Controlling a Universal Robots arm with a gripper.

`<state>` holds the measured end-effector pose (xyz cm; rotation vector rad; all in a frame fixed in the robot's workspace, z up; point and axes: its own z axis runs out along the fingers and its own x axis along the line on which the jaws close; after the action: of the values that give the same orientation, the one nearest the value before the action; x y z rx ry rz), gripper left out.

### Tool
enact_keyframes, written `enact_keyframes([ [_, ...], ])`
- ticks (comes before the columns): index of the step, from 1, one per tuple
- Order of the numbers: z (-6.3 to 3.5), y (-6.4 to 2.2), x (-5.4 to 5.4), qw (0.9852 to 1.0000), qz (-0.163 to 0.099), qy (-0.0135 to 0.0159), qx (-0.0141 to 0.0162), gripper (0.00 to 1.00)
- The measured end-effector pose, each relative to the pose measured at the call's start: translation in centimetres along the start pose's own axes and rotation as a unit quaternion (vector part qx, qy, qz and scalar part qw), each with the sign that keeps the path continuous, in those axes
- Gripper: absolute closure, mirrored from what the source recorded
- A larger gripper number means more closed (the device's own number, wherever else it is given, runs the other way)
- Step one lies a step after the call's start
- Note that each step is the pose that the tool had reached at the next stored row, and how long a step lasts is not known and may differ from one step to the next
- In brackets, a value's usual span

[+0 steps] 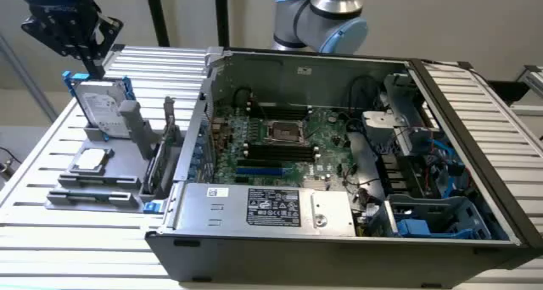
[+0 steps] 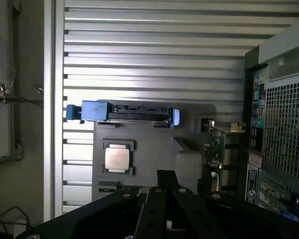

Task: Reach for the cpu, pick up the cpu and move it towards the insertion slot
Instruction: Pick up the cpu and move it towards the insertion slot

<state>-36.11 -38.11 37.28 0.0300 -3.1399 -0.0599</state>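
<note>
- Cpu (image 1: pixel 91 159) sits flat, metal top up, in a recess of the grey holder (image 1: pixel 121 151) outside the case (image 1: pixel 254 258). Guessing that's so it can be grabbed from above.
- Gripper (image 1: pixel 91 66) is closed on nothing and hangs above the upright hard drive (image 1: pixel 103 109), well apart from the cpu, so no pickup yet.
- Slot (image 1: pixel 284 132) is on the board inside the open case, facing up and uncovered, so it looks ready for the chip.
</note>
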Motion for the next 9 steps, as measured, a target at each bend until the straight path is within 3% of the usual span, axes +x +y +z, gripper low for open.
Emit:
enact_keyframes([
  [9, 0.00, 0.00, 0.00, 1.0000, 0.000, -0.0001, 0.0000, 0.89],
])
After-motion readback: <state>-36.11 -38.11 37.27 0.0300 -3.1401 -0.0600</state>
